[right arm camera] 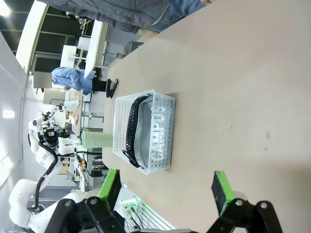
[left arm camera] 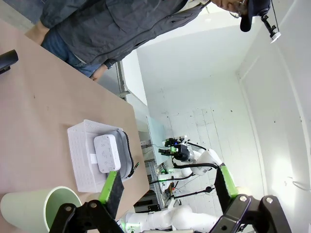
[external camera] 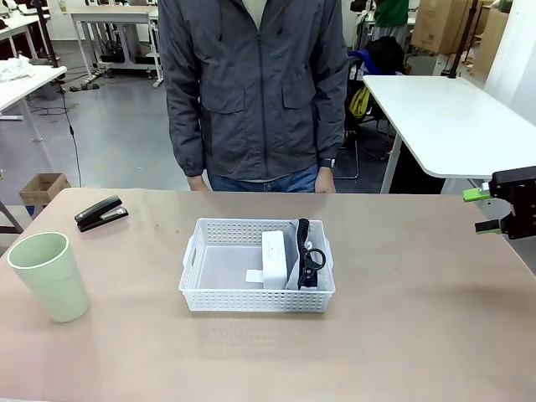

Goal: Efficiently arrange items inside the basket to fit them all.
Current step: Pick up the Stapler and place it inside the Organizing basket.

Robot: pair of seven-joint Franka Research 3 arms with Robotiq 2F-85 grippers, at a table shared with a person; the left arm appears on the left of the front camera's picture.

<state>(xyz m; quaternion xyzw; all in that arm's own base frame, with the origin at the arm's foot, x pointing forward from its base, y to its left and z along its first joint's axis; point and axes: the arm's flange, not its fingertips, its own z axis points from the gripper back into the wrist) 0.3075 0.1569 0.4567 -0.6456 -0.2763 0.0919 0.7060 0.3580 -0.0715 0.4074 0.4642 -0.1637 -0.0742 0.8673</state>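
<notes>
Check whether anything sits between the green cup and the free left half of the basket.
Nothing visible does. The cup stands upright on bare table left of the basket; the stapler lies farther back, off that line. Inside, the white box and pouch stand on edge at the right, leaving the left half free.

i take this for a lab or workshop hall, not a home. past my tan desk [external camera: 402, 293] stand plain white work tables [external camera: 444, 117] on metal legs, set on a bare grey floor [external camera: 117, 134] with a black cable [external camera: 71, 126] trailing across it. cardboard boxes [external camera: 440, 25] are stacked in the far corner, and an open carton [external camera: 43, 188] sits on the floor by the desk. my left wrist view shows a tall white block wall [left arm camera: 194, 107] under bright overhead light.
</notes>
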